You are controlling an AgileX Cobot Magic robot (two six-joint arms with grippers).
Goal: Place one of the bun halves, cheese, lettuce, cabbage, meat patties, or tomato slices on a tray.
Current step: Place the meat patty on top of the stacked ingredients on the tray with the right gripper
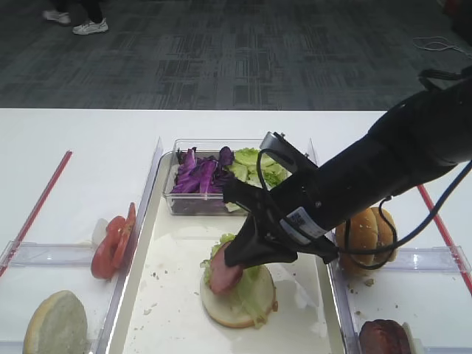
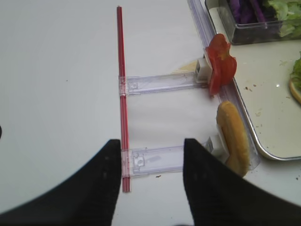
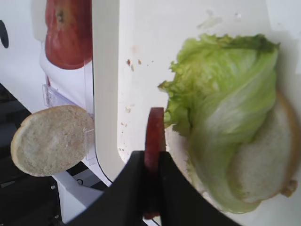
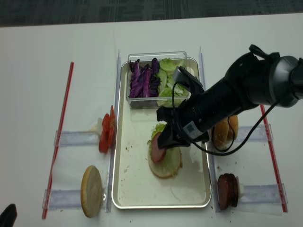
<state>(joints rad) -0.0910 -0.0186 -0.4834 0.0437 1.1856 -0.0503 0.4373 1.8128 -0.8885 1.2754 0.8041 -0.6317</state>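
My right gripper point(image 3: 154, 155) is shut on a meat patty point(image 3: 154, 134), which it grips edge-on, low over the tray point(image 1: 173, 295). The patty point(image 4: 156, 148) hangs at the left edge of a lettuce point(image 3: 225, 94) leaf lying on a pale bun half point(image 3: 265, 160) in the tray's middle. From above, the right gripper point(image 1: 240, 257) reaches in from the right. My left gripper point(image 2: 151, 150) is open over bare white table, with nothing between its fingers.
A clear box at the tray's far end holds cabbage point(image 1: 199, 173) and lettuce point(image 1: 254, 166). Tomato slices point(image 1: 112, 240) and a bun half point(image 1: 55, 324) stand in holders left of the tray. A sesame bun point(image 1: 365, 228) and patties point(image 1: 383, 338) stand right of it. A red strip point(image 2: 122, 94) lies far left.
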